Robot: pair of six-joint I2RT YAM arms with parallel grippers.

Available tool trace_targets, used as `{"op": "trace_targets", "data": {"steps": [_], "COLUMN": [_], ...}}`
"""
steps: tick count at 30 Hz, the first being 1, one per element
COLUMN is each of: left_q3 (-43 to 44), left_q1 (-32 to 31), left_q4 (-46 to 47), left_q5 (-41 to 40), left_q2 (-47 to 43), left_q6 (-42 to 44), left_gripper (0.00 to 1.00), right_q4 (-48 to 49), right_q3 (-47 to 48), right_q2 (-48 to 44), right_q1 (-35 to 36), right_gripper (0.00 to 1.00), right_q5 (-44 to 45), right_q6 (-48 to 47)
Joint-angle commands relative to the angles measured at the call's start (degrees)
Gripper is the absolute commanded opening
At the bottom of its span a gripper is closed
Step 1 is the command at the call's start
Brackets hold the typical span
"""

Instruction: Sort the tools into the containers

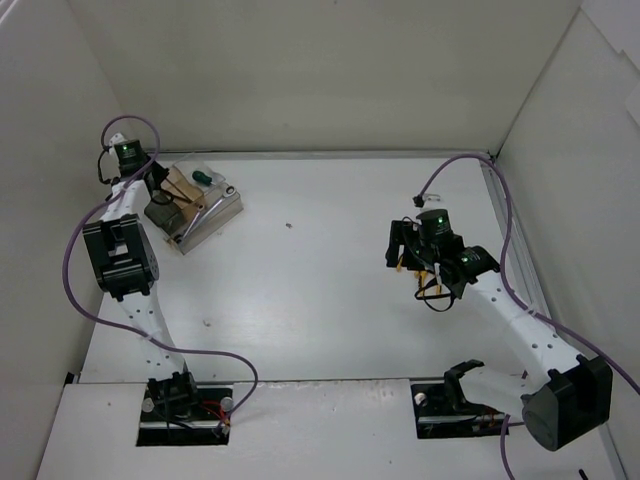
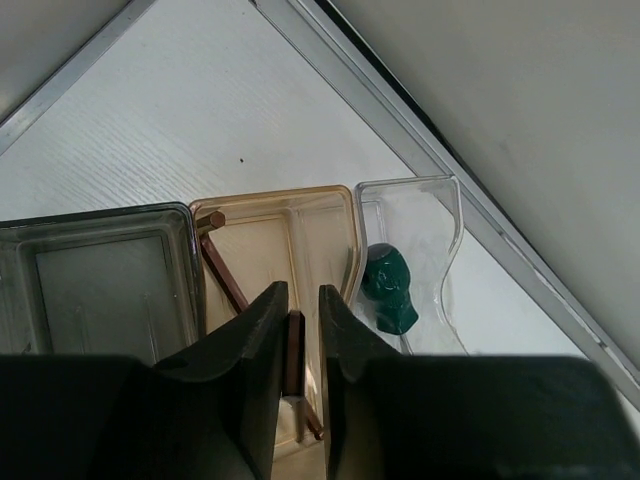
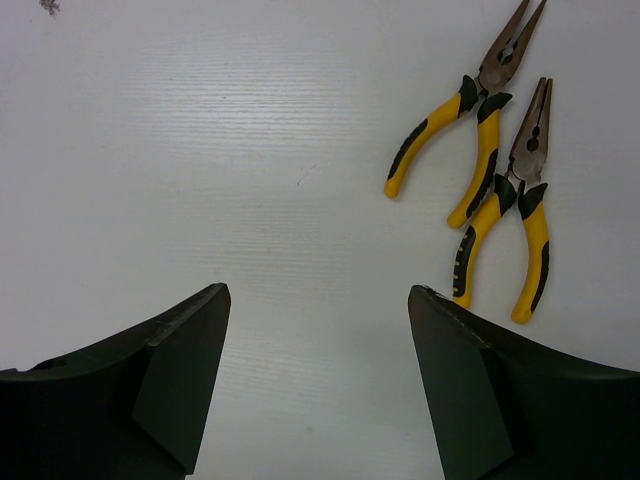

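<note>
Two pliers [image 3: 480, 97] lie beyond the right claw [image 3: 318, 292] — rightward.

Open table [image 3: 250, 150] left of pliers [image 3: 487, 150]; containers [image 2: 350, 235] seemingly crowded.

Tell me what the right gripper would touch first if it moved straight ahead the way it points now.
Most likely the bare white table top. The right gripper is open, and the two yellow-handled needle-nose pliers lie off to one side, apparently outside its path.
</note>
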Motion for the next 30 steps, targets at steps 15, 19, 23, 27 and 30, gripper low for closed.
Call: {"op": "trace_targets", "data": {"steps": [15,19,23,27,30], "left_q3": [-4.2,-4.2,-4.6,-9.0,-13.7], "left_q1": [-4.4,-10.3,-19.1,-28.0,-33.6], "left_q4": [1.0,-2.6,-8.4,-12.4,-12.7], "left_q5": [-1.4,-1.4,-1.5,-2.0,1.9], "left_q2": [-15.4,-21.2,-24.4,-27.2,-28.8], "left_q6": [4.9,11.3,17.5,19.2,16.5], "left_gripper": [0.78,0.9,1.0,1.0,1.0], "right_q4": [0.2,-2.2,-3.4,-3.4,-2.9], "right_q3": [2.6,2.0,1.4,1.8,4.3], "right_q2": [-1.1,-0.8,0.5,5.2,11.6], "right_q1": [-2.7,-4.5,-7.2,-11.3,-13.8], "right_gripper": [0.68,0.65,0.64,0.62,0.56], "right_q5": [7.5,10.3,12.4,12.9,12.9], "right_q6": [1.1,2.3,4.0,4.0,4.0]}}
